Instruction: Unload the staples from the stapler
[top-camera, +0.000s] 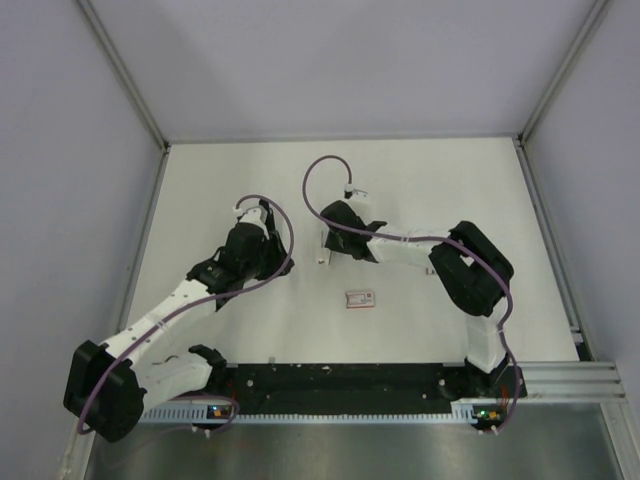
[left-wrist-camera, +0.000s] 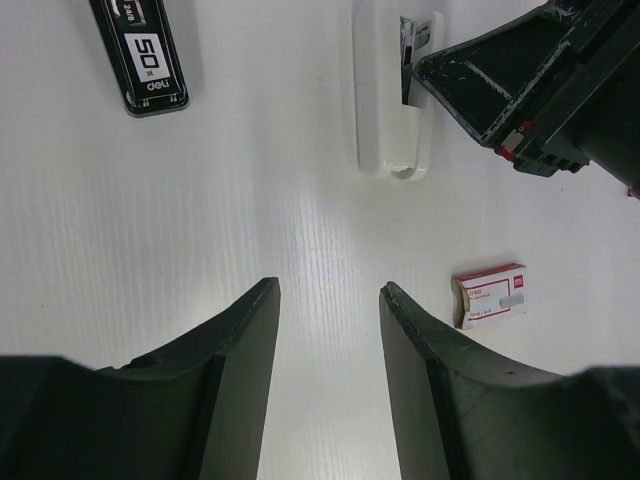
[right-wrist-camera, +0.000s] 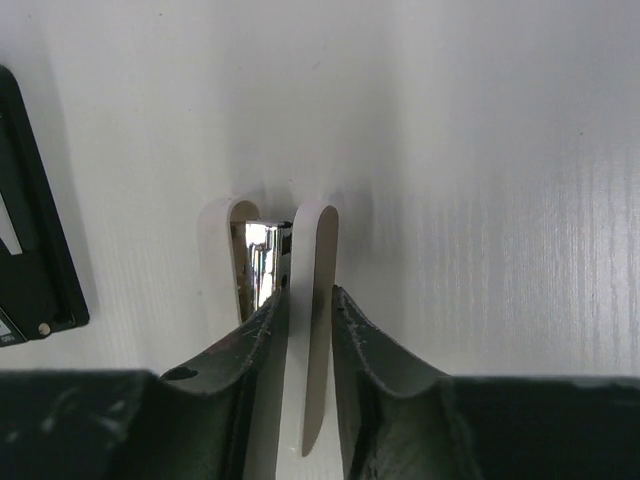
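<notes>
The white stapler (right-wrist-camera: 318, 240) lies on its side on the table, opened into two arms with a shiny metal channel (right-wrist-camera: 262, 262) between them. My right gripper (right-wrist-camera: 310, 295) is shut on one white arm, a finger pressed against each side. In the top view the right gripper (top-camera: 333, 226) sits over the stapler (top-camera: 324, 248) at mid-table. In the left wrist view the stapler (left-wrist-camera: 385, 100) lies ahead, with the right gripper's fingers (left-wrist-camera: 480, 75) at its side. My left gripper (left-wrist-camera: 330, 290) hovers open over bare table, holding nothing. The box of staples is in view.
A black bar with a "50" label (left-wrist-camera: 145, 55) lies left of the stapler and also shows at the left edge of the right wrist view, the black bar (right-wrist-camera: 30, 250). A flat red-and-white box (top-camera: 360, 298) (left-wrist-camera: 490, 295) lies nearer the arms' bases.
</notes>
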